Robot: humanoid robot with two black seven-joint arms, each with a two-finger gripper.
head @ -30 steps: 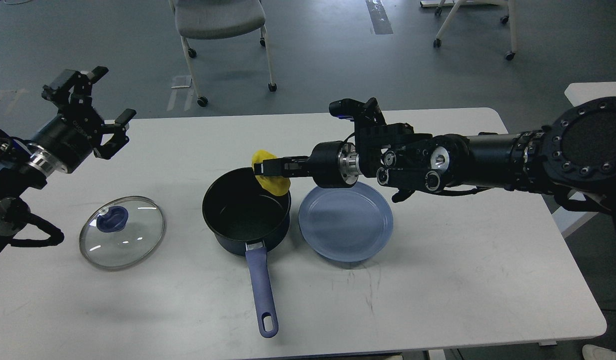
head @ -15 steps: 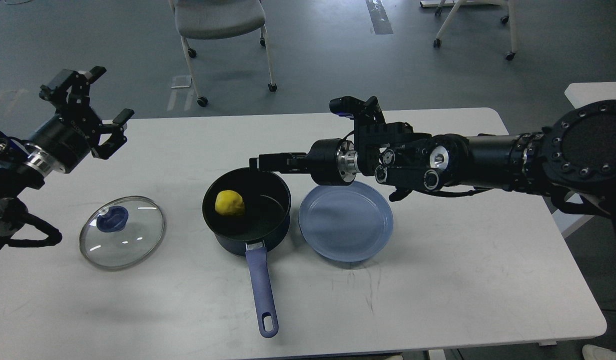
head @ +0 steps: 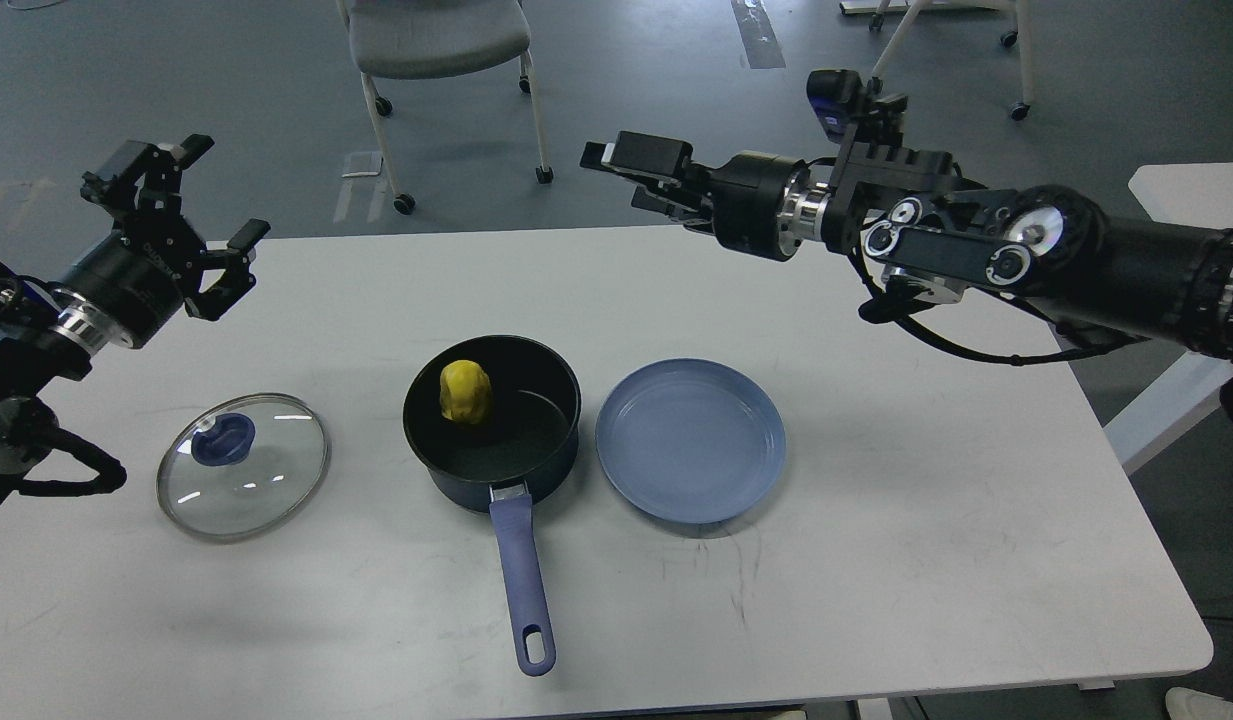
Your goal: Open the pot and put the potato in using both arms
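Yellow potato [head: 465,392] inside pot [head: 492,420]; both claws high, well apart.

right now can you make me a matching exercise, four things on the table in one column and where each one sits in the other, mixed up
Things:
1. potato
2. glass lid
3. plate
4. pot

Places:
A. flat on the table, left of the pot, knob up
B. between the lid and the plate, handle pointing toward the near edge
C. inside the pot, toward its left side
D. on the table, right of the pot, nothing on it

Pairs: 1-C, 2-A, 3-D, 4-B
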